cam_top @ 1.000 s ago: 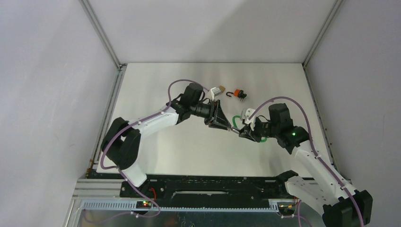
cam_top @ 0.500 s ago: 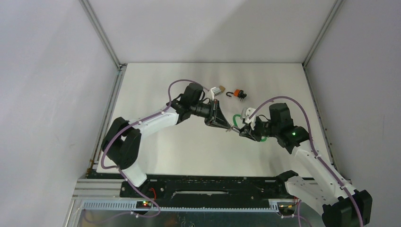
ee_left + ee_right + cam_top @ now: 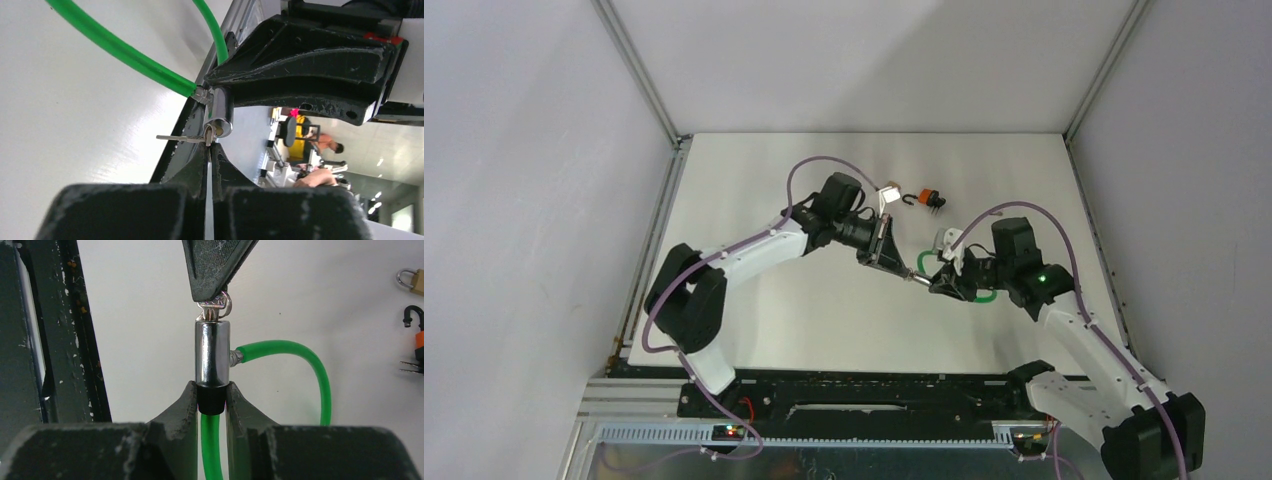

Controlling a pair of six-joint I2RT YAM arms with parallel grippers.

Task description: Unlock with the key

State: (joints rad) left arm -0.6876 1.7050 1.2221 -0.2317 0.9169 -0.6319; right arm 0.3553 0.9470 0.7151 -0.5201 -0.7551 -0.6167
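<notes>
The right claw (image 3: 211, 392) clamps the lock (image 3: 211, 350) by its base, keyhole end out, steadying it. Directly ahead, the left claw (image 3: 210, 152) pinches the key (image 3: 180, 138) seated there, ready to turn.

Pale grey walls (image 3: 524, 200) enclose a white tabletop (image 3: 824, 320) framed by aluminium rails (image 3: 637, 70).

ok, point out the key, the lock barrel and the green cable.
key (image 3: 212, 305), right wrist view, on its head above the barrel.
lock barrel (image 3: 211, 352), right wrist view, middle of the chrome body.
green cable (image 3: 325, 400), right wrist view, right side of the loop.
</notes>
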